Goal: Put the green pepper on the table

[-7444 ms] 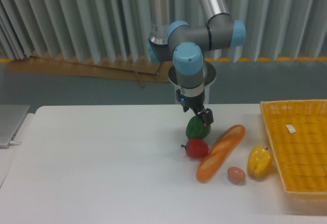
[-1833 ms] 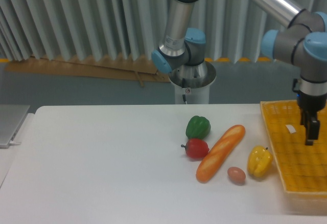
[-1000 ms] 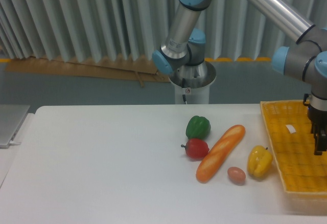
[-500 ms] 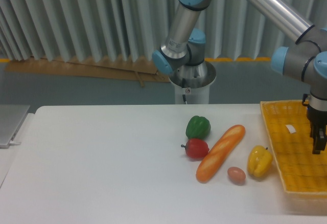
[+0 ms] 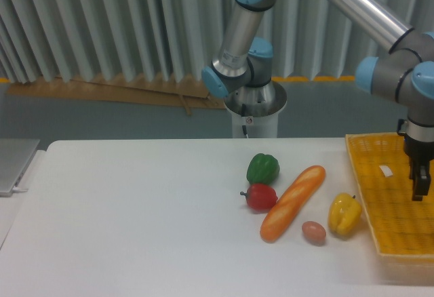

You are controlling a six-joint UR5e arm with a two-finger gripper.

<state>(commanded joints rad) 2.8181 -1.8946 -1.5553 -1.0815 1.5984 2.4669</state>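
The green pepper [image 5: 262,168] rests on the white table [image 5: 135,209], just behind the red pepper [image 5: 260,196] and left of the baguette. Nothing holds it. My gripper [image 5: 418,183] hangs far to the right, over the yellow woven basket [image 5: 397,202], well away from the pepper. Its dark fingers point down with nothing visible between them; whether they are open or shut does not show from this angle.
A baguette [image 5: 293,202] lies diagonally right of the peppers. A small brown egg [image 5: 313,231] and a yellow pepper [image 5: 344,214] sit near the basket's left rim. The arm's base [image 5: 254,110] stands behind the table. A grey device [image 5: 13,165] is at the left edge.
The gripper, earlier at the green pepper, has left it on the table and swung right over the basket. In the last second it rose slightly and drifted left.
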